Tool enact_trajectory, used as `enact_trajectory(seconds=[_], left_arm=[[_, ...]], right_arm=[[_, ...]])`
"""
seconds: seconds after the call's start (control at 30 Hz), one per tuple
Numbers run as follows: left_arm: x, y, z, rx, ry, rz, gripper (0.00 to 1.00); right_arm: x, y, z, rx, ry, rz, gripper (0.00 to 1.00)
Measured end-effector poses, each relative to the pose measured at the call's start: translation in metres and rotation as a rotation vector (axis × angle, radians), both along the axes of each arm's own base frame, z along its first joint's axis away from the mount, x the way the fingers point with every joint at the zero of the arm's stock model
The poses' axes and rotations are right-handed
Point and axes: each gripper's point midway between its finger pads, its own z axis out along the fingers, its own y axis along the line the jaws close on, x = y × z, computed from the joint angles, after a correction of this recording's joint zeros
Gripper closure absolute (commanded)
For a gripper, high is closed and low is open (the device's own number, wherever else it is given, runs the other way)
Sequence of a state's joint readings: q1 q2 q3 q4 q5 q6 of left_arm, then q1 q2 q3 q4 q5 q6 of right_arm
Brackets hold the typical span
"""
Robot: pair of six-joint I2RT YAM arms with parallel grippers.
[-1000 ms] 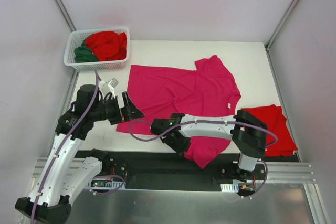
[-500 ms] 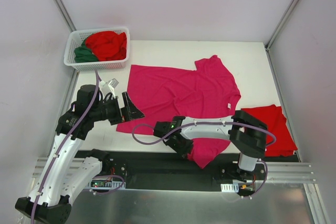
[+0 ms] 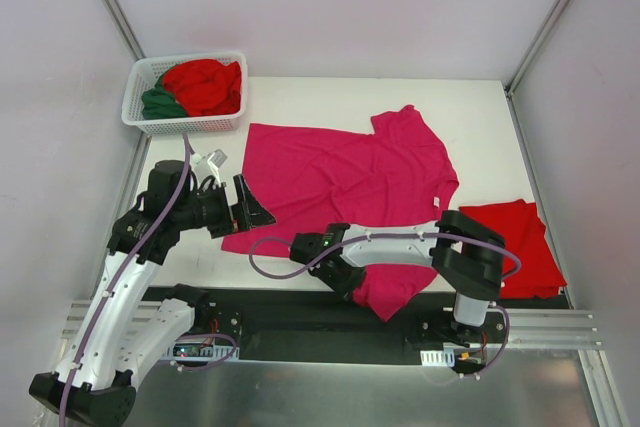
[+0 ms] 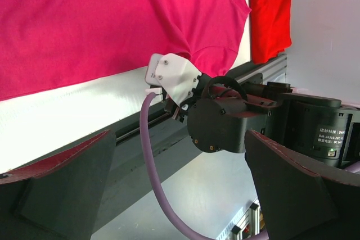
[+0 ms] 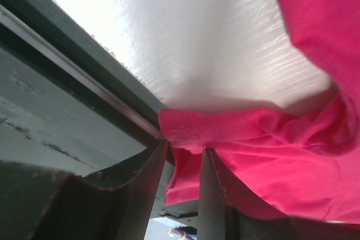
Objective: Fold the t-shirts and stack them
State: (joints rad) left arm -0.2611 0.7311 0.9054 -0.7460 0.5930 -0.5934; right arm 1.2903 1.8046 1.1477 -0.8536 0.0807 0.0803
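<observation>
1: Two grippers to log. State of the left gripper (image 3: pixel 258 213)?
2: Its jaws are spread wide with nothing between them. It hangs at the left hem of the magenta t-shirt (image 3: pixel 350 172), toward the table's left edge. It does not touch the cloth.
1: And the right gripper (image 3: pixel 348 283)?
2: It is at the near edge. Its fingers (image 5: pixel 147 178) are drawn narrow, and a fold of the magenta cloth lies at their tips. That is just where the shirt spills off the table (image 3: pixel 330 97) onto the black rail (image 3: pixel 300 312).
1: Where does the shirt lie?
2: It is spread across the middle, wrinkled. One sleeve points to the far edge, and the near end droops over the near edge.
1: What is in the way?
2: The right arm's white link (image 3: pixel 395 240) lies low across the shirt's near part and covers a strip of it. A purple cable (image 4: pixel 143 139) curls off that wrist by the near edge.
1: What else is around?
2: A white basket (image 3: pixel 185 125) sits at the far-left corner. It holds a bunched red t-shirt (image 3: pixel 205 85) and a dark green t-shirt (image 3: pixel 158 102), well apart from both grippers. A folded red t-shirt (image 3: pixel 525 242) sits toward the near-right corner, just beside the magenta one. It is partly hidden behind the right arm's black joint (image 3: pixel 478 252).
</observation>
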Motion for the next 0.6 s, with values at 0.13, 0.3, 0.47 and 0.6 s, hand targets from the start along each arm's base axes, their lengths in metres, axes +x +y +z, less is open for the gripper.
enact_trajectory(seconds=[0.13,0.3,0.47,0.6], left_arm=[[0.0007,-0.0002,-0.0012,0.002,0.007,0.000,0.01],[0.0014,-0.0004,-0.0022,0.004,0.011,-0.001,0.01],[0.0024,-0.0006,-0.0038,0.007,0.019,-0.002,0.01],[0.0023,-0.0006,-0.0037,0.007,0.019,-0.002,0.00]], right_arm=[[0.0062,0.0012,-0.0034,0.004,-0.046,0.015,0.64],[0.0096,-0.0006,-0.0062,-0.008,-0.094,0.040,0.66],[0.0086,0.0001,-0.0054,-0.022,-0.135,0.081,0.68],[0.0090,0.0053,0.0003,-0.018,-0.156,0.099,0.76]])
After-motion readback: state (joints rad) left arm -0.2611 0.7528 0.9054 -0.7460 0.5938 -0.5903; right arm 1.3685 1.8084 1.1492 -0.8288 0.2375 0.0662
